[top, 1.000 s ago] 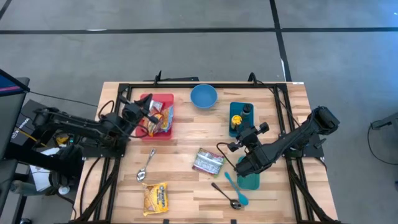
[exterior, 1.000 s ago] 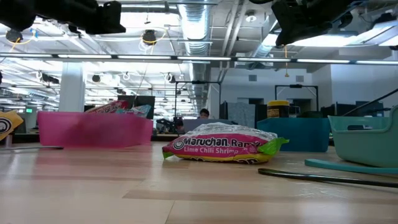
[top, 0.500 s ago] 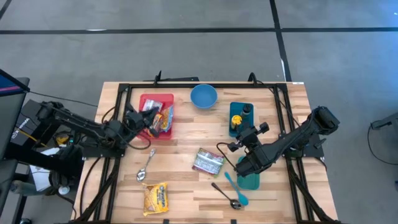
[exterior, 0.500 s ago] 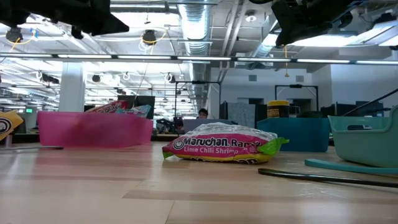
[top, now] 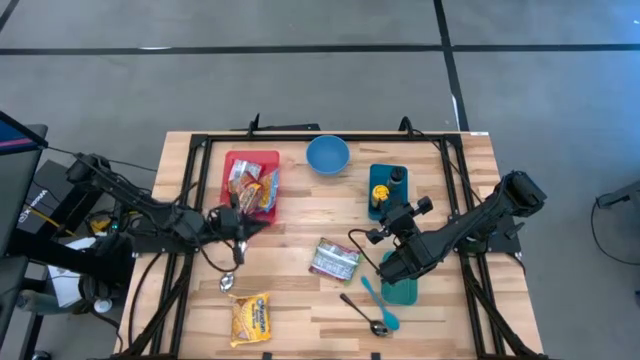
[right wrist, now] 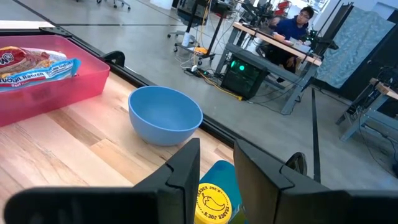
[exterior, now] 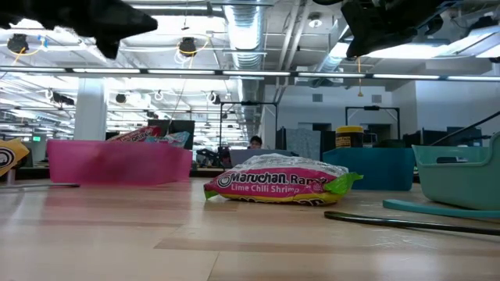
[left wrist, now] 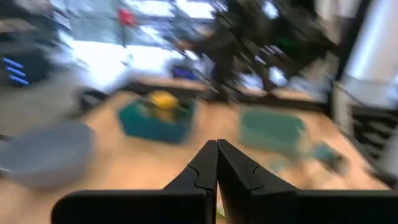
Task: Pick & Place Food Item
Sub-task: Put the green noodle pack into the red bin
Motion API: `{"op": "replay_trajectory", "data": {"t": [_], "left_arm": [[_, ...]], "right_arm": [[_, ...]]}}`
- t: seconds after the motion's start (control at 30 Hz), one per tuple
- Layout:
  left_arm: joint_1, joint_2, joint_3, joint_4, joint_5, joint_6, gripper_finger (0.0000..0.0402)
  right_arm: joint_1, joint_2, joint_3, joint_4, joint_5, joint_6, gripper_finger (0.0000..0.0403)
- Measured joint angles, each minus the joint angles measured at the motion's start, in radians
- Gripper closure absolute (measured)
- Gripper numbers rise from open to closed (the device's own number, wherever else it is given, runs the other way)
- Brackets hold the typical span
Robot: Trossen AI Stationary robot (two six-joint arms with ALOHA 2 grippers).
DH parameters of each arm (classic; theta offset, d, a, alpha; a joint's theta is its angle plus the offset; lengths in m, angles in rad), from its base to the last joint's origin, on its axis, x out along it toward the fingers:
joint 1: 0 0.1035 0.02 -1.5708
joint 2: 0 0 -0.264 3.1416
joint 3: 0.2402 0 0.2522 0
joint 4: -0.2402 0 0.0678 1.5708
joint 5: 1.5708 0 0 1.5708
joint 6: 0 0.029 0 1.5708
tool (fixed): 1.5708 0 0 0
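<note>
High view: wooden slatted tabletop [top: 300, 210]; left pincer [top: 243, 222], fingers together, empty, just beside red plastic bin [top: 252, 187].

Low view: pink-green ramen packet [exterior: 279, 184], "Maruchan Ramen, Lime Chili Shrimp", lies right of that bin.

Right wrist view: right pincer [right wrist: 216, 163], fingers slightly apart, empty.

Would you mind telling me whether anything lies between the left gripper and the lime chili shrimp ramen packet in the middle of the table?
Nothing visible blocks it. From above, the left gripper, shut, is over bare wood, and open tabletop runs from there to the ramen packet. A metal spoon lies nearby but off that line.
</note>
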Motion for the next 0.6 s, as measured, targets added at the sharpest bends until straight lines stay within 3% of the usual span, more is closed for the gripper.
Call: {"op": "replay_trajectory", "data": {"t": [0.2,0.3,0.37,0.6], "left_arm": [[0.019,0.000,0.000,-0.177,0.396,-0.119,0.0401],[0.019,0.000,0.000,-0.195,0.529,-0.167,0.0401],[0.019,0.000,0.000,-0.197,0.571,-0.180,0.0401],[0.019,0.000,0.000,-0.202,0.562,-0.180,0.0401]], "right_arm": [[0.000,0.000,0.000,0.000,0.000,0.000,0.0311],[0.000,0.000,0.000,0.000,0.000,0.000,0.0311],[0.000,0.000,0.000,0.000,0.000,0.000,0.0311],[0.000,0.000,0.000,0.000,-0.027,-0.009,0.0311]]}}
